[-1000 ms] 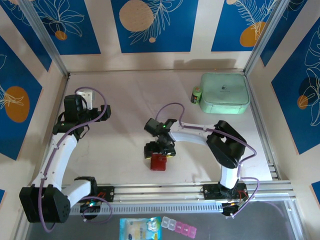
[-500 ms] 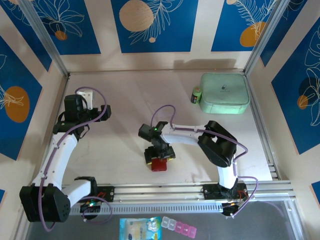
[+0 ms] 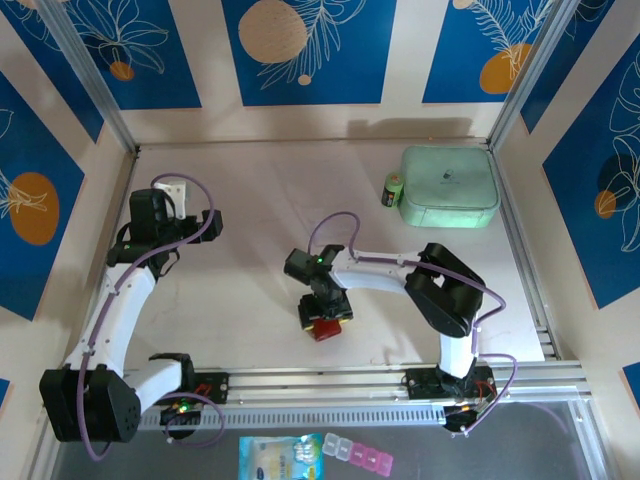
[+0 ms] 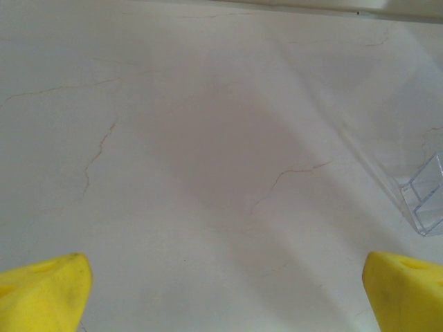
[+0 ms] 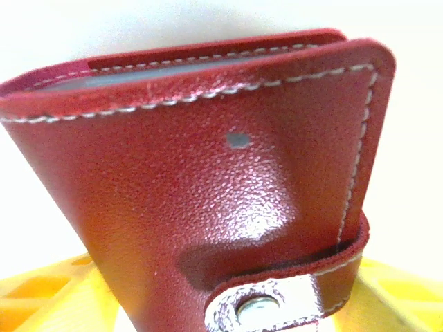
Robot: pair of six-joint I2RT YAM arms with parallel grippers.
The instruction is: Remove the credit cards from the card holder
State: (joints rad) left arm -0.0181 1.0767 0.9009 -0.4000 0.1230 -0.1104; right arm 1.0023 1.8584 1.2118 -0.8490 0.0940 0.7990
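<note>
**Right claw** [image 3: 322,314]: low over the table's near middle, pointing down. Its yellow fingers [image 5: 48,294] stand on either side of the red wallet [image 5: 208,173]. The jaws are partly drawn in, but whether the pads press on the leather cannot be told, as the wallet hides the contact.

**Red wallet:** folded shut, seen close in the right wrist view.
- White stitching runs along its edges.
- The snap tab [image 5: 277,301] is wrapped over the near edge, with a metal stud on it.
- A grey layer shows between the two covers at the far edge.
- From above it lies at the right claw's tip, near the front rail and between the two arm bases.

**Left claw** [image 4: 225,294]: jaws spread wide, with a yellow tip at each lower corner of the left wrist view. It holds nothing and hangs over the bare pale table [image 3: 250,200].

**Clear plastic box** [image 4: 426,200]: its corner shows at the right of the left wrist view.

**Mint green case** [image 3: 450,187]: at the far right corner of the table.

**Small green cylinder** [image 3: 394,189]: just beside the case's left side.

**Printed packet** [image 3: 280,458] and **pink and clear pill strip** [image 3: 358,455]: side by side in front of the rail.
</note>
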